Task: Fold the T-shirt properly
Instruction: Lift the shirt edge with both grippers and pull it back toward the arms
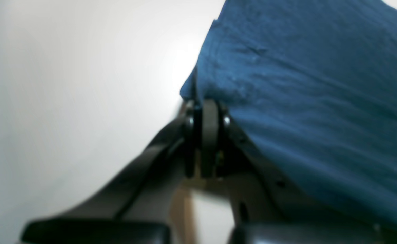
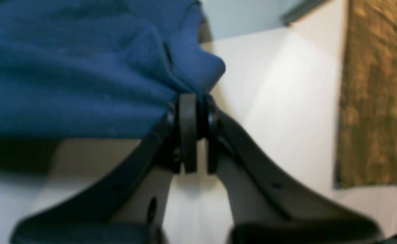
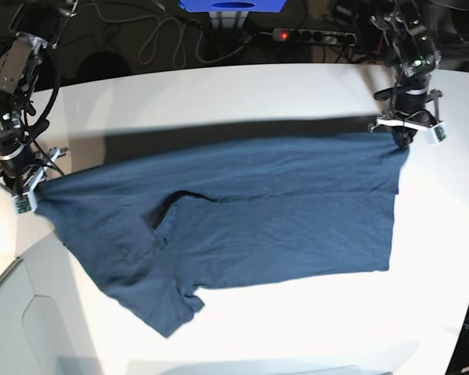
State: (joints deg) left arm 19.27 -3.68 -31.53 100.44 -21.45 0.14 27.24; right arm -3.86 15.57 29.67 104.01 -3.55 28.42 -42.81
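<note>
A white tabletop point(image 3: 242, 86) fills the base view, with cables and a power strip point(image 3: 313, 35) in the dark strip behind it. The T-shirt point(image 3: 281, 211) hangs stretched between the two arms above the tabletop, casting a shadow along its far edge, its lower part draped on the white surface and one sleeve lying toward the near edge. The left claw point(image 3: 402, 134) pinches one corner on this view's right; the right claw point(image 3: 33, 187) pinches the opposite end.

In the left wrist view, the left claw point(image 1: 205, 112) is closed on a blue fabric edge point(image 1: 307, 101) that spreads to the right.

In the right wrist view, the right claw point(image 2: 192, 112) is clamped on bunched fabric point(image 2: 83, 74), with a brownish hanging panel point(image 2: 375, 95) at the right.
</note>
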